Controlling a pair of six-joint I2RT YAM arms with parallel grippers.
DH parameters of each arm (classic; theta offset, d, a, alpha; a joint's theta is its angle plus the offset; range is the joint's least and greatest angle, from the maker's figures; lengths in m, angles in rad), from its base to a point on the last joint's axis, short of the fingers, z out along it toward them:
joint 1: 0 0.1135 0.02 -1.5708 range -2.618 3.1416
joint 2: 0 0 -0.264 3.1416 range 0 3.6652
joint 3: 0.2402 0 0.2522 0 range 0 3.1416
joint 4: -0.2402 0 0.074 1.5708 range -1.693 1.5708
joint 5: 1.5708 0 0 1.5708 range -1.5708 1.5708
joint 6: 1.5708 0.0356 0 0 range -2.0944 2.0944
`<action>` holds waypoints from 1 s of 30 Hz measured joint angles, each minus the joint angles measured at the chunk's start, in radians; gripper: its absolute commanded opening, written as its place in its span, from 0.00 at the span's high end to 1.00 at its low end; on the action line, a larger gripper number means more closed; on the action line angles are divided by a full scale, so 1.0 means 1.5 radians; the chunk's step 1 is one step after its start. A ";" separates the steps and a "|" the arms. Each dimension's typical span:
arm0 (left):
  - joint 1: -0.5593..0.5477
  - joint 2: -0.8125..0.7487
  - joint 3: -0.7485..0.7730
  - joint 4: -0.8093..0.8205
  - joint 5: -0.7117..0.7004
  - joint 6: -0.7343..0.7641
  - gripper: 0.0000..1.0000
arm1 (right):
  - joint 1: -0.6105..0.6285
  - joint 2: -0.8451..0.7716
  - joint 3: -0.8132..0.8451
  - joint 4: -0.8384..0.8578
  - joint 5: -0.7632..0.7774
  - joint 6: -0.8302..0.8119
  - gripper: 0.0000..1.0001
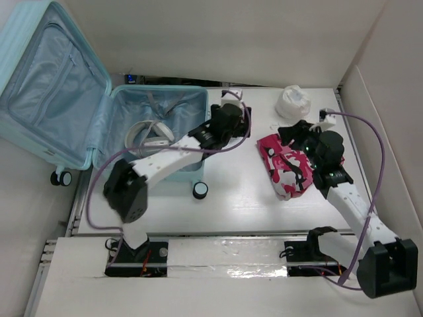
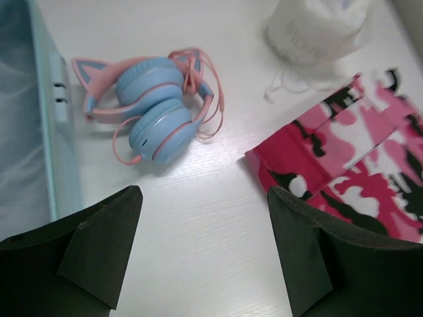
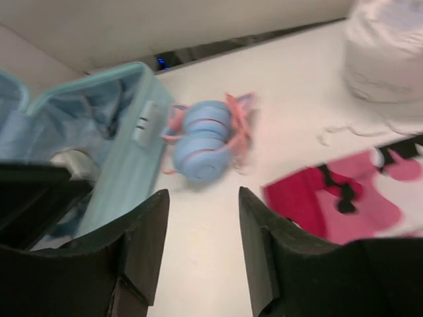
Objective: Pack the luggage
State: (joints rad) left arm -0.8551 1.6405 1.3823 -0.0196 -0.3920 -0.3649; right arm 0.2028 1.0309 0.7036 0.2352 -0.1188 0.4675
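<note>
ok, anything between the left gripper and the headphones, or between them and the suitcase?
Nothing visible. The left gripper, jaws open, has only bare table ahead of it up to the headphones. They lie right beside the luggage wall with no object between; that wall itself is all they must clear.

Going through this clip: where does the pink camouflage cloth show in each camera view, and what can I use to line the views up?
Top external: the pink camouflage cloth lies right of centre.
Left wrist: it fills the right edge, from the middle down.
Right wrist: it sits in the lower right, blurred.
Shared landmark: the white bag sits just beyond the cloth in all three views.
</note>
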 measured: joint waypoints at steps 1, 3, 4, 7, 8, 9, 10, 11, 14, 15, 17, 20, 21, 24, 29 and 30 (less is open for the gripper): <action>0.011 0.052 0.045 -0.014 0.012 0.009 0.23 | -0.013 -0.022 -0.022 -0.001 -0.001 0.001 0.33; 0.035 0.161 0.151 -0.043 0.034 0.032 0.20 | -0.025 -0.058 -0.052 -0.010 -0.007 0.002 0.27; 0.046 0.214 0.211 -0.063 0.040 0.043 0.16 | -0.026 -0.071 -0.060 -0.013 -0.012 0.001 0.22; 0.069 0.345 0.362 -0.114 0.060 0.081 0.11 | -0.032 -0.095 -0.068 -0.017 -0.024 -0.001 0.20; 0.076 0.382 0.406 -0.129 0.062 0.095 0.09 | -0.035 -0.099 -0.069 -0.016 -0.028 -0.001 0.19; 0.080 0.411 0.437 -0.140 0.063 0.106 0.07 | -0.036 -0.100 -0.069 -0.016 -0.032 -0.001 0.18; 0.085 0.437 0.465 -0.154 0.064 0.121 0.05 | -0.036 -0.098 -0.069 -0.016 -0.037 -0.001 0.18; 0.088 0.453 0.478 -0.164 0.065 0.131 0.05 | -0.038 -0.096 -0.069 -0.016 -0.042 -0.001 0.17; 0.103 0.476 0.490 -0.201 0.079 0.159 0.05 | -0.039 -0.080 -0.069 -0.015 -0.060 -0.001 0.16; 0.106 0.477 0.490 -0.212 0.090 0.167 0.05 | -0.039 -0.074 -0.069 -0.015 -0.064 -0.001 0.15; 0.117 0.477 0.490 -0.228 0.118 0.180 0.05 | -0.040 -0.063 -0.069 -0.014 -0.072 -0.001 0.15; 0.128 0.477 0.479 -0.224 0.151 0.194 0.06 | -0.043 -0.050 -0.069 -0.014 -0.085 0.000 0.15; 0.131 0.477 0.471 -0.222 0.160 0.199 0.06 | -0.043 -0.048 -0.069 -0.014 -0.086 0.000 0.15; 0.133 0.477 0.441 -0.208 0.184 0.207 0.07 | -0.043 -0.046 -0.069 -0.012 -0.089 0.000 0.15; 0.115 0.491 0.436 -0.214 0.186 0.225 0.27 | -0.044 -0.041 -0.069 -0.011 -0.094 0.000 0.15; 0.113 0.495 0.437 -0.212 0.186 0.227 0.32 | -0.044 -0.041 -0.069 -0.012 -0.094 0.000 0.15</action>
State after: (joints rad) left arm -0.6853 2.3833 2.0373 -0.3374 -0.1135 -0.0242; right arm 0.1371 0.9699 0.5999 0.2176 -0.2600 0.4675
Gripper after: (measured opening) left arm 0.757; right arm 0.853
